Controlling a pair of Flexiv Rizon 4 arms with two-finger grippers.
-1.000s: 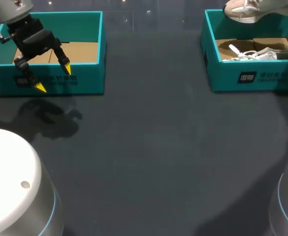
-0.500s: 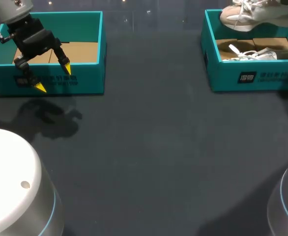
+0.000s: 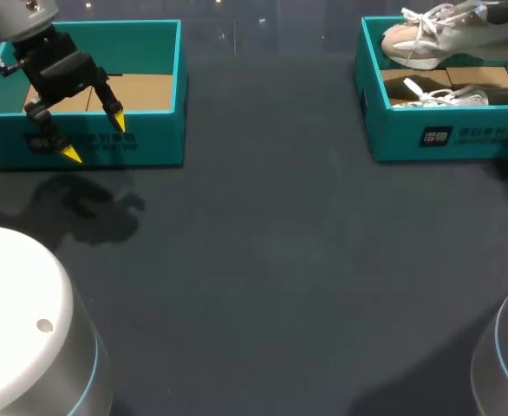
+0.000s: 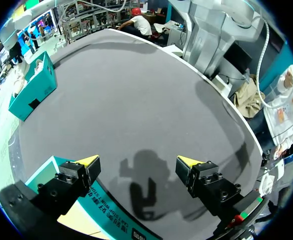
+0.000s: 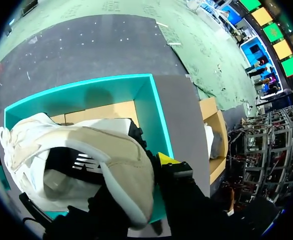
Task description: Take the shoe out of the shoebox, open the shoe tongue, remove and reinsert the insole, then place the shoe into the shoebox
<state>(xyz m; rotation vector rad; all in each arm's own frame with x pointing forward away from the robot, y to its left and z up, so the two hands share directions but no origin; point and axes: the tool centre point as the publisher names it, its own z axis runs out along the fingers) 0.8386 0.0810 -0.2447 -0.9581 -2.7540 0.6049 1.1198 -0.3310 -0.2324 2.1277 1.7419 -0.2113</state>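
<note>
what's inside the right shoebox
The shoebox holds one shoe with loose white laces on a brown cardboard floor. The lifted shoe above hides its rear part.

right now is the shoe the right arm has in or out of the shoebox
Out: the shoe hangs in the right gripper above the shoebox, over a second shoe lying inside it.

Dim, even overhead lighting, dark matte table (image 3: pixel 280 260), soft spread shadow on it below left gripper (image 3: pixel 94 139), pinpoint lamp reflections at far edge, pale shoe (image 3: pixel 436 43) well lit
</note>
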